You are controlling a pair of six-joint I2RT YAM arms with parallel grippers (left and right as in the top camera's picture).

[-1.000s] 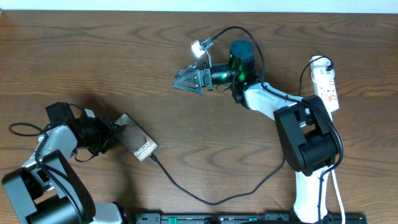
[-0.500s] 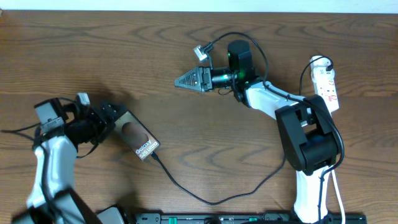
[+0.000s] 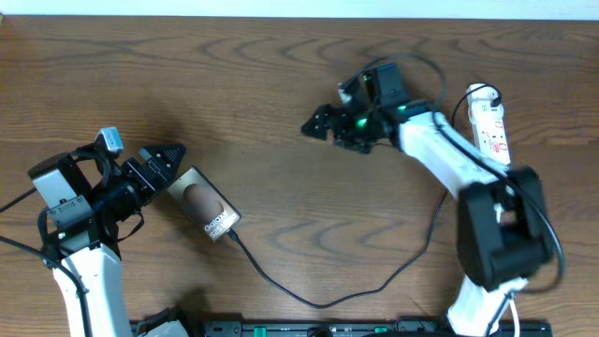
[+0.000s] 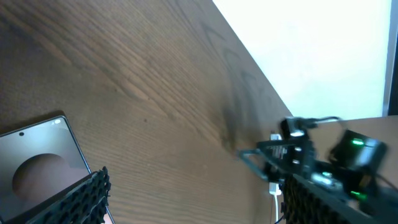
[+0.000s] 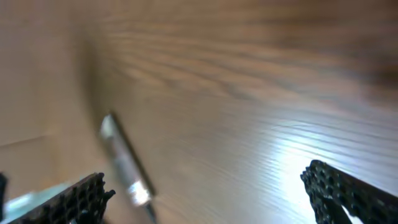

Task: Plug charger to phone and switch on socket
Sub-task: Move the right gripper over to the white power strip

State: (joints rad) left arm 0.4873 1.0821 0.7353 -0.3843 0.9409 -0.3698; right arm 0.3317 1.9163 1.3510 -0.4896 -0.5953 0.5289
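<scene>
The bronze-brown phone [image 3: 204, 208] lies flat on the table at the left; its top end also shows in the left wrist view [image 4: 37, 165]. The thin black charger cable [image 3: 318, 303] loops along the front, and its plug tip [image 3: 230, 237] meets the phone's lower end. The white socket strip [image 3: 492, 124] lies at the far right. My left gripper [image 3: 172, 159] [image 4: 196, 186] is open and empty, just beyond the phone's upper-left end. My right gripper [image 3: 314, 125] [image 5: 202, 177] is open and empty above bare table, well left of the socket.
The wooden table [image 3: 281, 197] runs to a white wall at the back. A black bar [image 3: 356, 328] lies along the front edge. The right wrist view is blurred; a grey strip [image 5: 124, 163] shows in it, and I cannot tell what it is.
My left gripper has pulled back up, off the phone, which now lies uncovered. My right arm has swung to the right, its gripper nearer the socket.
</scene>
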